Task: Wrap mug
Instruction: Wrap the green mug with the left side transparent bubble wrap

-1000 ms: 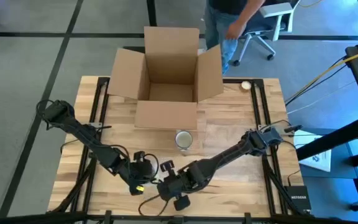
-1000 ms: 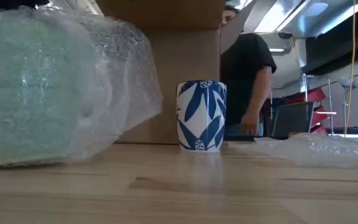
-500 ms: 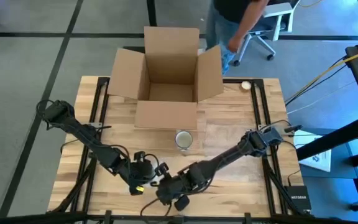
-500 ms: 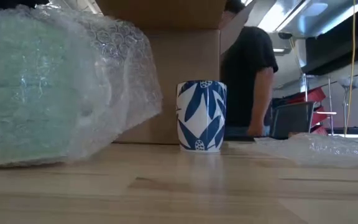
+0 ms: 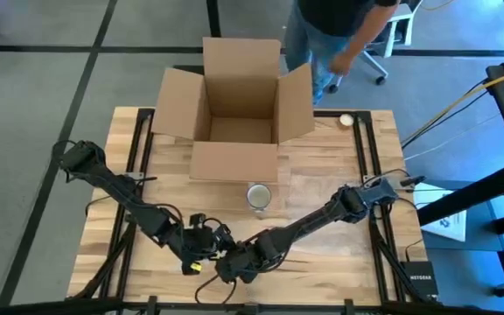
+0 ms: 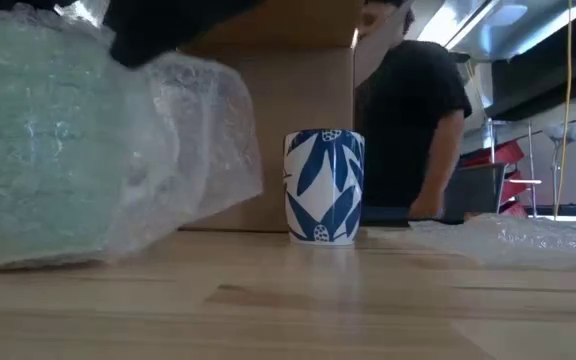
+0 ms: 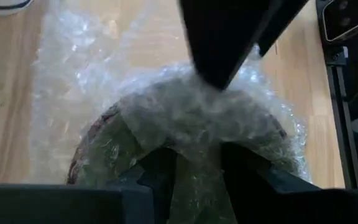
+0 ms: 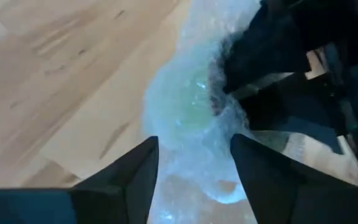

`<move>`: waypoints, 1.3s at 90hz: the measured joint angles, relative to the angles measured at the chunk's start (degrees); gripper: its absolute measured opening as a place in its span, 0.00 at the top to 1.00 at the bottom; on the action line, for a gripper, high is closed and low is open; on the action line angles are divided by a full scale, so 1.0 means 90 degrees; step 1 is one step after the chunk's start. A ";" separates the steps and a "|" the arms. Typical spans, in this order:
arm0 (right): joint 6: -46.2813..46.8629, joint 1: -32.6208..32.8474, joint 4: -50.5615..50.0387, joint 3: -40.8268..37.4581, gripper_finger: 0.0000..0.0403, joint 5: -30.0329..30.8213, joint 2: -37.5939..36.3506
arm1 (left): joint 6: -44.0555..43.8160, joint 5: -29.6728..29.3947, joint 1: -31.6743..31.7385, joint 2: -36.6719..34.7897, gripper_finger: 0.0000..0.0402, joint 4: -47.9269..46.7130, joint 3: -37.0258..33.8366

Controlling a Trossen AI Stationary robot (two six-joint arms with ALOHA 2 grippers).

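The green mug (image 6: 38, 140), wrapped in bubble wrap (image 6: 183, 150), lies on its side at the near edge of the worktop (image 5: 322, 166), between the two end effectors. In the left wrist view, the left end effector (image 7: 197, 165) is open, its fingers on either side of a part of the wrapped mug. In the right wrist view, the right end effector (image 8: 194, 158) is spread, its fingers (image 8: 135, 171) on either side of the wrapped bundle (image 8: 188, 106). In the high view, both end effectors (image 5: 206, 248) (image 5: 234, 265) meet just beside each other. A blue-and-white leaf-patterned cup (image 6: 324, 186) stands upright mid-worktop, apart from the bundle, in front of an open cardboard box (image 5: 234, 96). A loose bubble wrap sheet (image 6: 508, 235) lies to the right. A person (image 6: 408, 110) stands beyond the worktop.
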 joint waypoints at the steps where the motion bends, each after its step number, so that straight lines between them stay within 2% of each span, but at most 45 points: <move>1: -0.0024 0.0001 0.0023 0.0000 0.52 0.0005 0.0002 | 0.0014 0.0002 0.0003 0.0000 0.72 0.0024 0.0000; 18: -0.0106 0.0003 0.0493 0.0000 0.52 0.0014 0.0011 | 0.0193 0.0065 0.0013 0.0007 0.72 0.0187 -0.0008; 43: -0.0247 -0.0040 0.0547 0.0000 0.52 -0.0013 0.0081 | 0.0184 0.0280 0.0025 -0.0005 0.72 -0.0075 -0.0001; 50: -0.0036 -0.0048 0.0518 0.0000 0.52 -0.0231 0.0086 | 0.0150 0.0307 -0.0002 -0.0005 0.72 -0.0159 0.0015; 72: 0.0317 -0.0009 0.0533 -0.0317 0.60 -0.0420 0.0040 | 0.0111 0.0194 -0.0075 -0.0086 0.72 -0.0114 0.0009; 94: 0.0327 0.0020 0.0424 -0.0415 0.67 -0.0147 0.0076 | 0.0114 0.0230 -0.0092 -0.0331 0.72 0.0135 -0.0013; 117: 0.0290 -0.0016 0.0393 -0.0435 0.74 -0.0437 0.0122 | 0.0312 0.0162 -0.0076 -0.0359 0.72 0.0494 0.0012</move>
